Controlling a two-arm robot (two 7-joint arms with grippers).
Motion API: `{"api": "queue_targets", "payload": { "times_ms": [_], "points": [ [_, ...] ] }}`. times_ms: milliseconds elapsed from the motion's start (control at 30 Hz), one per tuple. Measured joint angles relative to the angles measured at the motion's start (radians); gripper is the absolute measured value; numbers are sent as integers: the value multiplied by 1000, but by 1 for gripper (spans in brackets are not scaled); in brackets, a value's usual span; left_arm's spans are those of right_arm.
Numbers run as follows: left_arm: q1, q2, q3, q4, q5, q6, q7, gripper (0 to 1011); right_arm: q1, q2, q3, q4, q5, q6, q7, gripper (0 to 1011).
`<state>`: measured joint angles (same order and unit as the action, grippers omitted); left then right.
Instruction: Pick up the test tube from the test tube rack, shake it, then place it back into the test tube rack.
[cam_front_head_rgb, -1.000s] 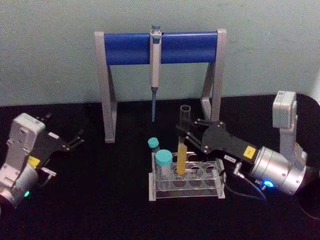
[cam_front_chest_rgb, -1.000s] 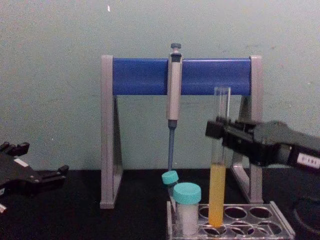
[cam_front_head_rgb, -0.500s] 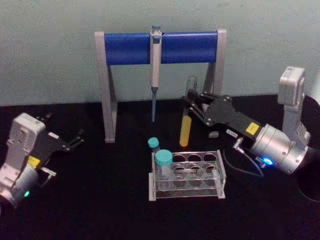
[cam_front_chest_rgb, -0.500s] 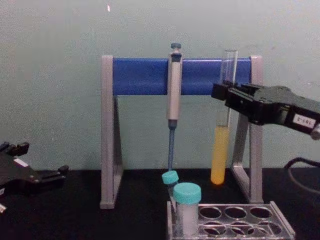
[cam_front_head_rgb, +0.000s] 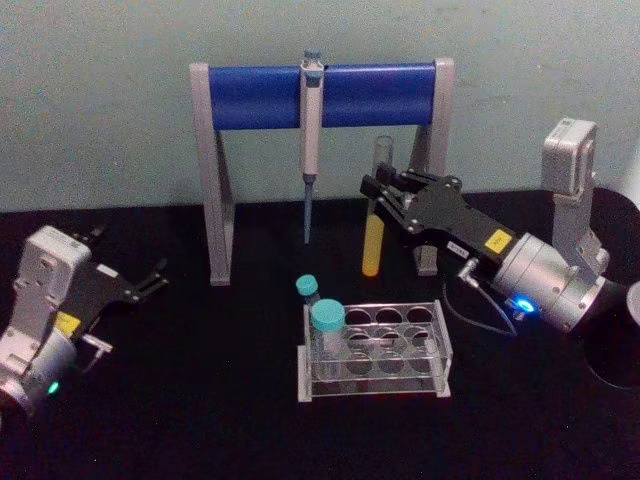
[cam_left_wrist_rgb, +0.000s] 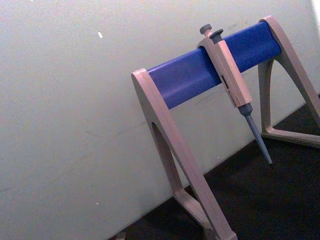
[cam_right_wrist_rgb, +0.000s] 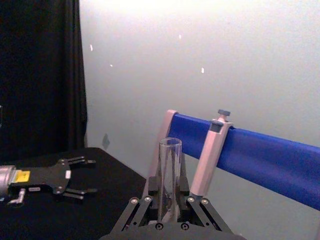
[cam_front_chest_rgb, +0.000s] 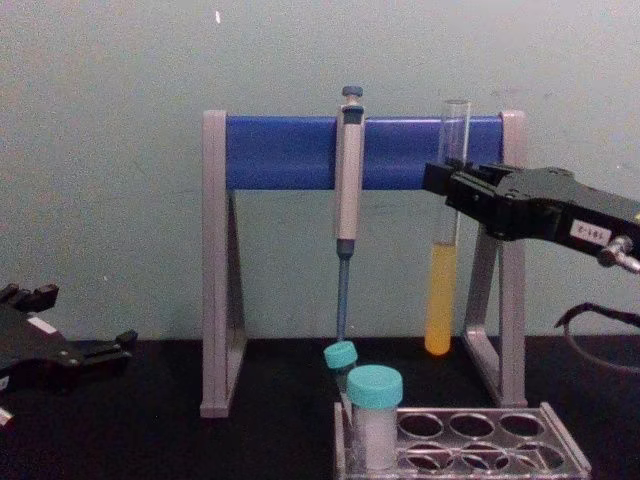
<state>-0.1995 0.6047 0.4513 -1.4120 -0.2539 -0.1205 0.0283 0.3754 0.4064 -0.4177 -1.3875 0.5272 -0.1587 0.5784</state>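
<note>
**Holding tube clear of rack: pick done, shake & return left**

Your right hand (cam_front_head_rgb: 378, 195) is clamped on the test tube (cam_front_head_rgb: 374, 245) near its upper part, w/ the open mouth sticking up above the fingers. The tube hangs upright, well above the surface, behind the test tube rack (cam_front_head_rgb: 400, 385) and in front of the stand (cam_front_head_rgb: 260, 95), near its right leg. The yellow-orange liquid sits in the lower part.

The pick looks done, since the tube's bottom is fully out of the rack. I can't tell whether you've shaken it at all; I'd judge that's the step in hand. The return is not yet done. The rack holds two teal-capped tubes (cam_front_head_rgb: 327, 318) at its left end, and the other holes are free, so you have room for the drop-in.

Your left hand (cam_right_wrist_rgb: 85, 176) rests far left on the surface, fingers apart, idle.
</note>
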Motion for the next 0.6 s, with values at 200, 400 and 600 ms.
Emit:
{"api": "queue_targets", "payload": {
  "times_ms": [200, 400, 600],
  "points": [
    [0, 0, 0, 0, 0, 0, 0, 1001, -13, 10, 20, -9, -11, -1, -15, 229],
    [0, 0, 0, 0, 0, 0, 0, 1001, -47, 36, 47, -48, -15, 10, -34, 229],
    [0, 0, 0, 0, 0, 0, 0, 1001, -107, 76, 75, -116, -14, 35, -44, 229]
  ]
}}
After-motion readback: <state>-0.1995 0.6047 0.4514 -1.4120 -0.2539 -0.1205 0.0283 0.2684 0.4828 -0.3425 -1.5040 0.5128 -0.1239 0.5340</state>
